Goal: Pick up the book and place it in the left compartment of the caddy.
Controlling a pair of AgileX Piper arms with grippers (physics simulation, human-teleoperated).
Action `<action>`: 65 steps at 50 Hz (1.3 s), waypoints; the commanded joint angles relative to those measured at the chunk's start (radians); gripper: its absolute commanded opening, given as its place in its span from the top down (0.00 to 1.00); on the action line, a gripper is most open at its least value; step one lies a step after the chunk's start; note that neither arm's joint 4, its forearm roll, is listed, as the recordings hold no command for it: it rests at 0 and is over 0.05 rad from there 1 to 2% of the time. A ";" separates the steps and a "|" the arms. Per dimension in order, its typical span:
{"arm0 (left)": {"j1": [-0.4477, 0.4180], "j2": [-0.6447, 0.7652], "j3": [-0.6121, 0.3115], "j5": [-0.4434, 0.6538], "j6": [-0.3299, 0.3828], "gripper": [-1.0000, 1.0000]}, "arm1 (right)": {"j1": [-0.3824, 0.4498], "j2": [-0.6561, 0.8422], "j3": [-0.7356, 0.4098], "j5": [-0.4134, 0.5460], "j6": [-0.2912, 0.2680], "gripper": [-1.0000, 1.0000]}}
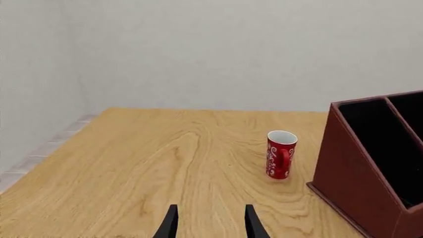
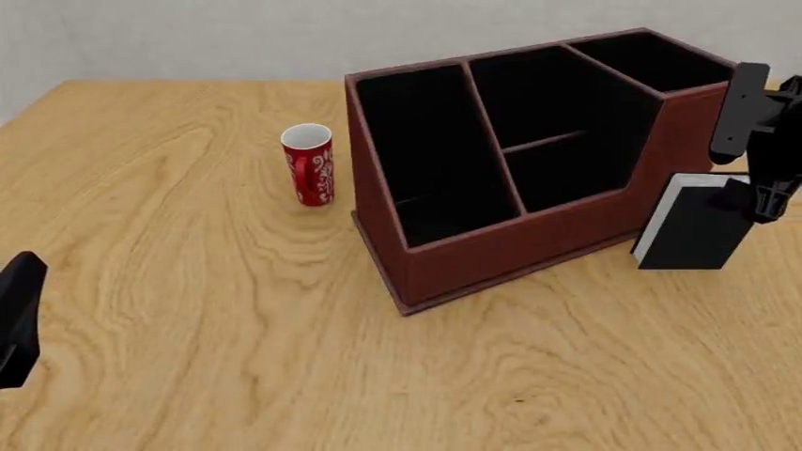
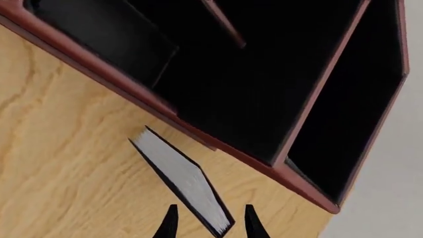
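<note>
At the counter's right edge, thick black hardcover book (image 2: 686, 225) stands upright, just right of the reddish-brown leather-look caddy (image 2: 501, 246). Right claw (image 3: 208, 223) directly above, fingers parted astride its white page edge, not gripping. Left claw (image 1: 208, 223) open, empty, far off.

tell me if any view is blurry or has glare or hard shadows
Front view: sharp and evenly lit, only a faint soft shadow beside the cup; the caddy interior is flat black. Left wrist view: crisp, no glare. Right wrist view: sharp, with the book page edges readable.

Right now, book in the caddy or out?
Out. The book stands upright outside the caddy, at its right end; left compartment empty.
</note>
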 commanded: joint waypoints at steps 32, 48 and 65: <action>0.026 -0.003 -0.008 0.006 -0.007 0.00 | 0.017 0.135 0.016 -0.081 0.006 0.00; 0.024 0.014 -0.007 -0.010 -0.003 0.00 | 0.028 0.150 0.036 -0.083 0.025 0.00; 0.016 0.017 -0.008 -0.012 -0.002 0.00 | 0.039 0.129 0.055 -0.067 0.043 1.00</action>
